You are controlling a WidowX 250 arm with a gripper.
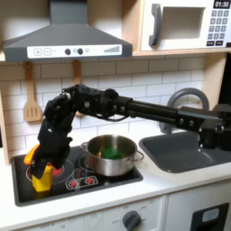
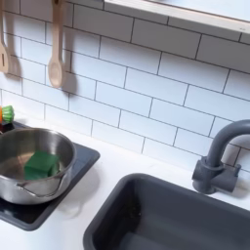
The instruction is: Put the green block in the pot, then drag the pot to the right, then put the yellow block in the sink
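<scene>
In the first exterior view the steel pot point(image 1: 110, 155) stands on the right side of the black stove point(image 1: 90, 183), and the green block point(image 1: 110, 152) lies inside it. The second exterior view shows the same pot point(image 2: 27, 168) at its lower left, with the green block point(image 2: 41, 163) on the pot's bottom. The yellow block point(image 1: 41, 178) rests at the stove's front left corner. My gripper point(image 1: 47, 167) points down right over it, touching or nearly touching its top; the dark fingers blur together. The dark grey sink point(image 1: 185, 152) point(image 2: 176, 217) lies to the right of the stove.
An orange toy carrot point(image 1: 30, 154) sits just left of the gripper; its green tip point(image 2: 7, 115) peeks in at the second exterior view's left edge. A curved faucet point(image 1: 185, 97) point(image 2: 221, 156) rises behind the sink. Wooden utensils point(image 2: 57, 49) hang on the tiled wall.
</scene>
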